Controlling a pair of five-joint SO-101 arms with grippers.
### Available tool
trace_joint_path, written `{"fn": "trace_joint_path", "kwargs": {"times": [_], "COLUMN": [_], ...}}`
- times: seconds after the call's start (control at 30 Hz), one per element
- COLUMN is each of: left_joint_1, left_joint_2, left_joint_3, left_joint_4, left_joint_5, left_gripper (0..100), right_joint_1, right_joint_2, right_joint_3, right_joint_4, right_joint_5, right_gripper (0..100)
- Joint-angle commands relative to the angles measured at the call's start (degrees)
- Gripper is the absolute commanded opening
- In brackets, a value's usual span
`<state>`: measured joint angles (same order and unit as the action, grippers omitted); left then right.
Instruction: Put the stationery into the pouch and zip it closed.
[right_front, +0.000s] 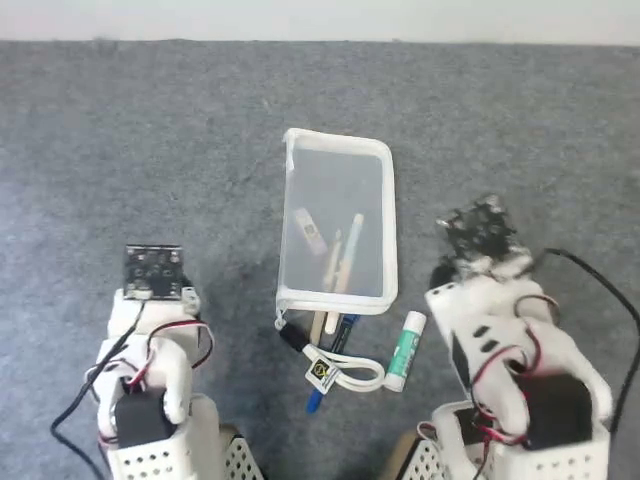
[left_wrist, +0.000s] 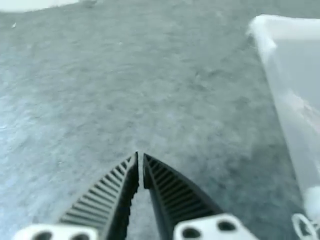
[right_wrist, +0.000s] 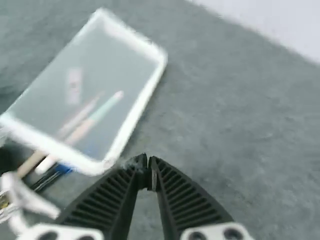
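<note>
High view looks down on a grey tabletop (right_front: 150, 130) with a clear pouch (right_front: 338, 190) edged in white lying about the middle, its long sides running from the near edge toward the far edge. Its near end is open, and a wooden pencil, a white and pale-blue pen and a blue pen (right_front: 315, 400) poke out of it toward the near edge, the first two mostly inside and the blue pen mostly outside. A small pale block (right_front: 310, 230) lies fully inside the pouch, beside the pencil. At the pouch's near left corner sits a dark zip pull (right_front: 291, 335), and a white strap (right_front: 365, 380) with a small tag loops from it across the blue pen. A white and green glue stick (right_front: 405, 352) lies on the tabletop outside the pouch, just beside its near right corner and close to the strap. The left arm (right_front: 150, 340) stands toward the near left corner, well apart from the pouch, and the right arm (right_front: 500, 330) stands toward the near right corner, close to the glue stick. In the left wrist view the left hand (left_wrist: 139, 165) has its fingers pressed together, holding nothing, over bare grey surface, with the pouch's white edge (left_wrist: 260, 35) off to one side. In the right wrist view the right hand (right_wrist: 148, 167) is likewise pressed together and holds nothing, its tips near one corner of the pouch (right_wrist: 90, 100), with the pencil and the white and pale-blue pen seen through the clear wall and the blue pen (right_wrist: 55, 172) sticking out of the open end.
</note>
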<state>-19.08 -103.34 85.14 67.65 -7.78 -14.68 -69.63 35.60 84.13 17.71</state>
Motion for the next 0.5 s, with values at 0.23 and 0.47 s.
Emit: {"fn": "trace_joint_path", "kwargs": {"times": [0.23,0.47], "left_joint_1": [-3.7,-5.8], "left_joint_2": [-1.1,-1.1], "left_joint_3": [-3.8,-3.8], "left_joint_4": [-2.7,-3.0], "left_joint_5": [3.9,4.0], "left_gripper": [10,11], "right_joint_1": [-17.5,-25.9], "right_joint_2": [8.5,14.9], "right_joint_3": [-3.8,-3.7], "right_joint_4": [0.7,-0.6], "right_joint_5": [-4.3,-9.8], "right_gripper": [1.0,11.5]}}
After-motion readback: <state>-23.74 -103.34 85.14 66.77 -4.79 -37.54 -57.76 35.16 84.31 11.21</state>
